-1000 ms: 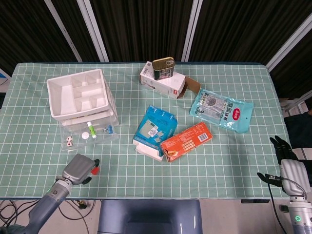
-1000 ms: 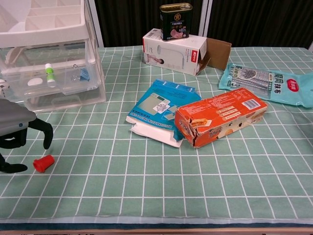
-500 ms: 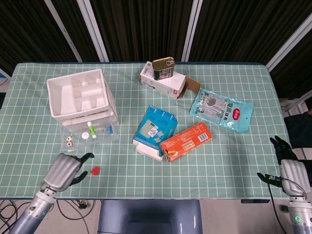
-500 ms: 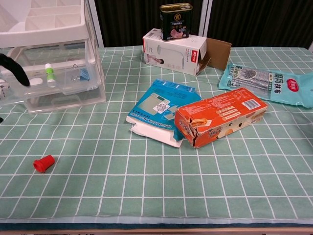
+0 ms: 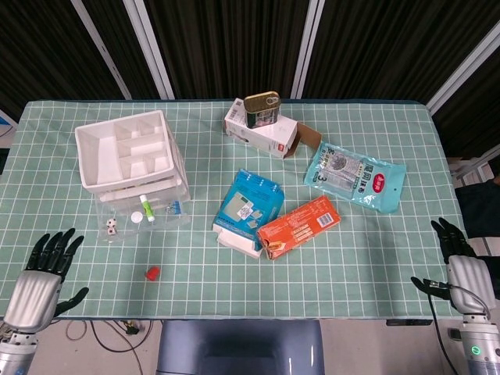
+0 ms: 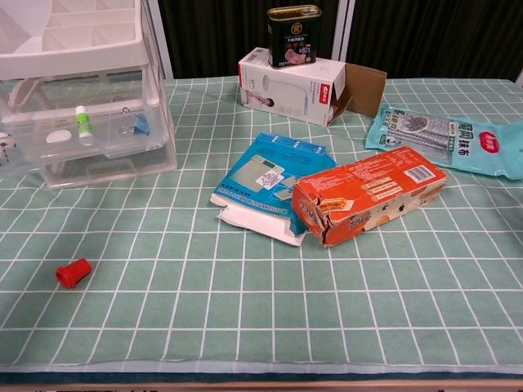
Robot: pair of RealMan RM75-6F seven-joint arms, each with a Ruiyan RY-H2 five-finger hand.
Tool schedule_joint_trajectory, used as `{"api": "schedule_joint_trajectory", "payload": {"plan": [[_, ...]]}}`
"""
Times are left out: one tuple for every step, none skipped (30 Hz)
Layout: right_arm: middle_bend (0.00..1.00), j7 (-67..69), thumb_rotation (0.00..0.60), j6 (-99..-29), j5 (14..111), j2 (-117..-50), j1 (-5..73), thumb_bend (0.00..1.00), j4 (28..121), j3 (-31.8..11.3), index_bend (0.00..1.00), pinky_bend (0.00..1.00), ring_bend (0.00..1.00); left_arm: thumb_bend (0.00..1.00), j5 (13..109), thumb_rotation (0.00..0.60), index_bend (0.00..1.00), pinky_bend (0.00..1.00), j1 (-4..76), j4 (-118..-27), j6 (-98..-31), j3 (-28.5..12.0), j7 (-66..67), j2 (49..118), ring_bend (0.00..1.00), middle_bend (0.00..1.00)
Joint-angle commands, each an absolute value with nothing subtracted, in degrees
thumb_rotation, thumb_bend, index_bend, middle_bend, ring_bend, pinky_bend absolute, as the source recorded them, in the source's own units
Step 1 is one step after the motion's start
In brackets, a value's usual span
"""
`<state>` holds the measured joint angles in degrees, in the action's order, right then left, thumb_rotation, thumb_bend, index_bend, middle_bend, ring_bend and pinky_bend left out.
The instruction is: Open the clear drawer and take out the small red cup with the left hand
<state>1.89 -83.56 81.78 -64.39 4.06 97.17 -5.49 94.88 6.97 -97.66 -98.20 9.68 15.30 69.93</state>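
- Head view: the left hand (image 5: 35, 291) hangs off the near-left corner of the green checked tabletop (image 5: 375, 266), its dark fingers (image 5: 56, 244) spread apart and holding nothing.
- The right hand (image 5: 462, 269) sits beyond the near-right edge, fingers also apart and empty.
- The small red plastic cup (image 5: 152, 273) lies on the cloth near the front edge, well apart from both hands and in front of the clear plastic drawer (image 5: 142, 212), which stands pulled out of the white drawer unit (image 5: 129, 152).
- Inside the drawer lie a white tube with a green cap (image 5: 145, 208) and two dice (image 5: 112, 226).
- Chest view: the red cup (image 6: 73, 272) lies on its side at the lower left, alone on the cloth; neither hand shows here.
- An orange cardboard box (image 6: 368, 194) rests just beside a blue flattened carton (image 6: 274, 175), mid-tabletop.
- A gold-lidded tin can (image 6: 293, 34) stands on a white box (image 6: 290, 82) at the back.
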Motion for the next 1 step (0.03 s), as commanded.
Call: {"api": "schedule_joint_trajectory", "payload": {"plan": [[0.0,1.8,0.6,-83.5,81.7,-64.4,4.1,0.12,97.2,-5.6,0.0,0.22,0.0,0.11,94.1,0.6,0.0,0.0,6.1,-96.6,-98.2,8.8,14.1,70.2,0.0,0.0]]}}
